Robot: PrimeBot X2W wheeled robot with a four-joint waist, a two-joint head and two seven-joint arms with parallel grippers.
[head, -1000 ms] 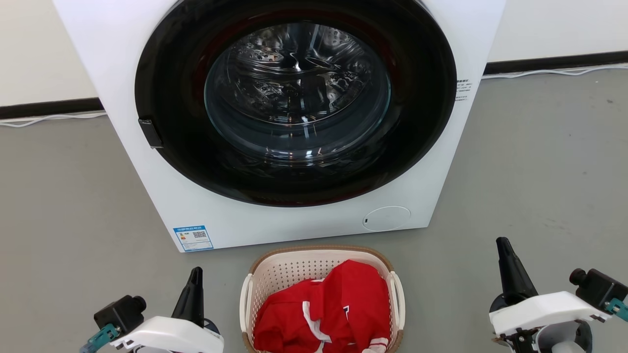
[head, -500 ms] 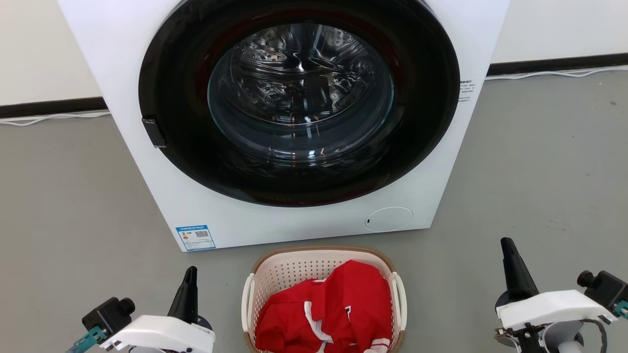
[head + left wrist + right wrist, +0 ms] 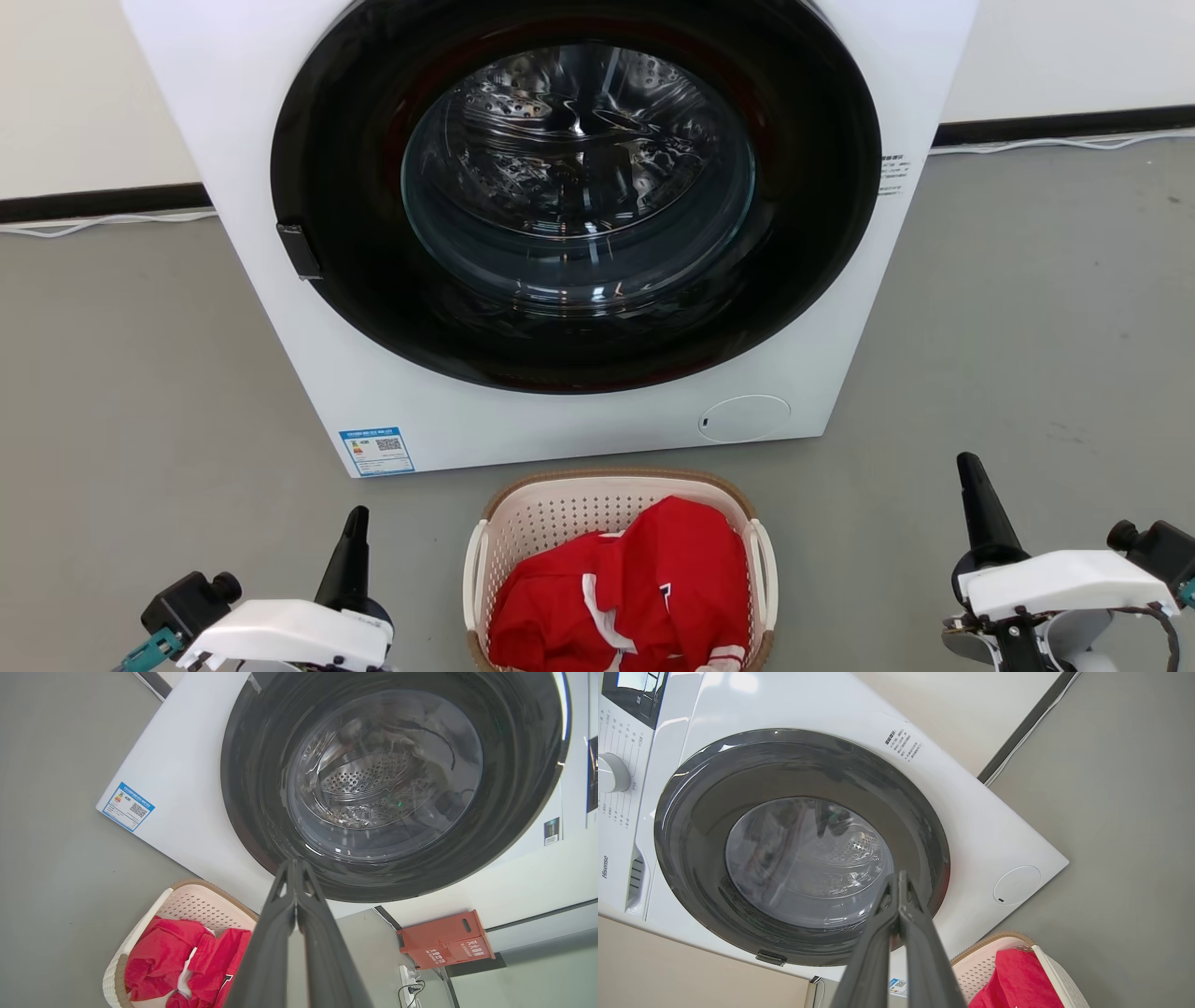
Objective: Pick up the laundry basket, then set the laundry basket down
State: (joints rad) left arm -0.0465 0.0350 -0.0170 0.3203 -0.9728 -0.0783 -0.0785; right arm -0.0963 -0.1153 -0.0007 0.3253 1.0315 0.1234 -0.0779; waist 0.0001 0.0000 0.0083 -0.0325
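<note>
My left gripper [image 3: 355, 519] and right gripper [image 3: 968, 464] are shut and empty. The laundry basket [image 3: 551, 515] sits between them on the floor [image 3: 140, 373]. It could be ready to lift, or just set down.

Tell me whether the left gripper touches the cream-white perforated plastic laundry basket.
Apart. The head view shows bare grey floor between the shut left gripper and the laundry basket's left handle.
</note>
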